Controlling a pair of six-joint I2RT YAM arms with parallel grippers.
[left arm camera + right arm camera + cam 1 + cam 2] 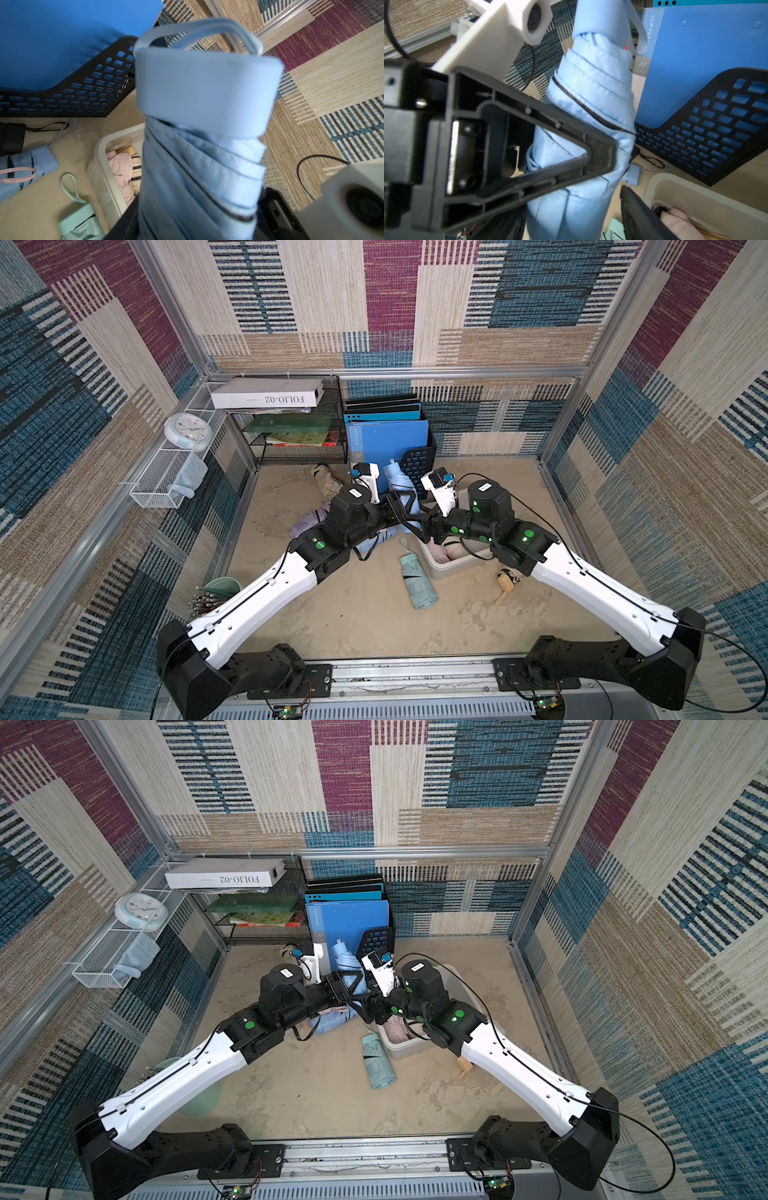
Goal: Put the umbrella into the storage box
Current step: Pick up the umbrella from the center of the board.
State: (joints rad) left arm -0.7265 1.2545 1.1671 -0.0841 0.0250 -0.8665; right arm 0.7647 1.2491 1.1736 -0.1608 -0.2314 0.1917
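Now, all eyes on the middle of the desk: the left gripper (pixel 404 506) has its jaws clamped on the light blue umbrella (pixel 394 477). In the right wrist view you can see the black jaw denting the fabric. The umbrella stands nearly upright, strap end at the top and long axis pointing up out of the jaws, just in front of the black file holder (pixel 417 464).

The right gripper (pixel 417 529) sits just beside it, low on the umbrella's body. Its jaws look parted and have hold of nothing. Only one jaw shows in its own wrist view, with a sliver of desk between it and the cloth.

The storage box (pixel 453 570) lies right of centre in both top views, down and to the right of the held umbrella. A pink umbrella (pixel 120 166) is already inside. The right arm hangs directly over the box, so it looks the nearer of the two.

My read is that the umbrella has to travel rightward and tip off vertical to lie along the tub. A mint-green umbrella (pixel 417 576) lies on the desk by the box's near left corner.
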